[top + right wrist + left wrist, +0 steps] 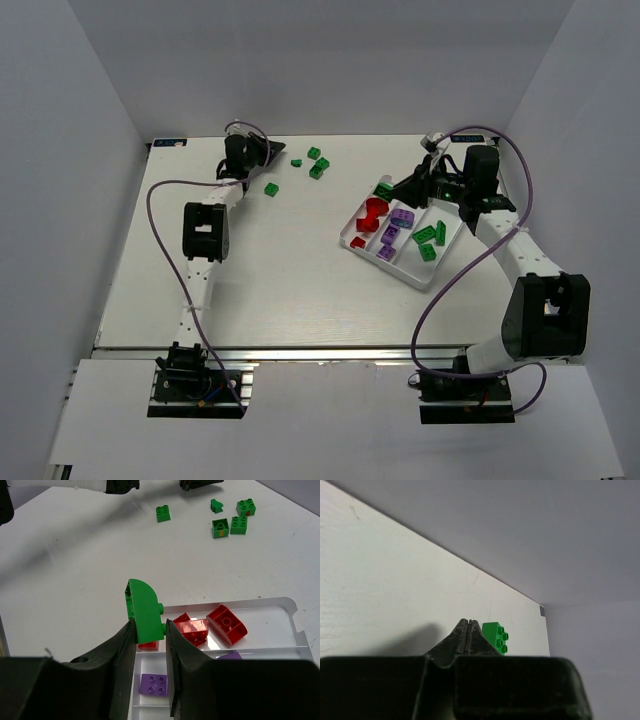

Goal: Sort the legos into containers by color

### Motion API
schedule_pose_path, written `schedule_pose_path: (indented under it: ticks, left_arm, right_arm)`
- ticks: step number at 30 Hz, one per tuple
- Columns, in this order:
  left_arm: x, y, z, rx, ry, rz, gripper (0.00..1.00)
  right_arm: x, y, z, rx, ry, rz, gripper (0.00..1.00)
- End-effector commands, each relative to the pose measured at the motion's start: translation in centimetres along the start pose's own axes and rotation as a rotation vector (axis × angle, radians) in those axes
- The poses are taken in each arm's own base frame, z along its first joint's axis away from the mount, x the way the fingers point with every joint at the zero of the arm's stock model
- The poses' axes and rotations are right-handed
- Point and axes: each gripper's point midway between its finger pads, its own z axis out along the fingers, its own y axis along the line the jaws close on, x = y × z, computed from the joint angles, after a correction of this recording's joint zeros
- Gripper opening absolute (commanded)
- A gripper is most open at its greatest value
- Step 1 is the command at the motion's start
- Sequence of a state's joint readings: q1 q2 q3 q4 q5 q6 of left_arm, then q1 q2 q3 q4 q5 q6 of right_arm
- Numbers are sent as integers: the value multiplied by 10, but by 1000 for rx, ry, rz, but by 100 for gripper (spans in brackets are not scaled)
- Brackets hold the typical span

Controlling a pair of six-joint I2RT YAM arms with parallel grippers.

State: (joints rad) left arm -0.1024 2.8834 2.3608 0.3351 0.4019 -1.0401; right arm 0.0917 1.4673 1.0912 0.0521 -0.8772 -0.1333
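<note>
Green lego [145, 611], base hidden between fingers [122, 652]

Light: bright, even and diffuse, falling from above; the pale walls [80, 100] and the white table surface [290, 270] bounce it back.
Shadows: soft-edged throughout; faint beside the arms [205, 230] in the top view, a darker patch left of the left arm's pressed-together jaws, and broad grey bands across the far left in the right wrist view.
Glare: white highlights on the translucent red plastic bricks [226, 625]; the shallow white plastic tray [272, 617] nearly washes out.
Focus: rounded green plastic brick [145, 612] crisp; small green studded brick [495, 637] fairly sharp; black housing [470, 690] at the near edge blurred and without detail.
Distortion: walls lean outward in the top view.
</note>
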Motion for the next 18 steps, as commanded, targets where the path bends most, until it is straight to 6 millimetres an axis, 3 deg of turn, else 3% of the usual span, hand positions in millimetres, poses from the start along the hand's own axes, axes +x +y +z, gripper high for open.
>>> schedule_pose_path:
  ticks: [1,6,11,17,18]
  left_arm:
    - [-4,-32,4,42,-9,30,0]
    - [7,-28,6,20,0,36,0]
    - [14,-29,6,18,14,33,0]
    - [17,-26,5,10,21,33,0]
    - [17,-25,5,9,19,32,0]
  right_arm:
    - [-22,-4,-3,10,-32,-53,0]
    - [-1,-24,-5,113,32,-73,0]
    - [39,-50,-8,218,165,-69,0]
    - [65,-51,-21,259,271,-71,0]
    - [61,-48,-25,260,265,-100,0]
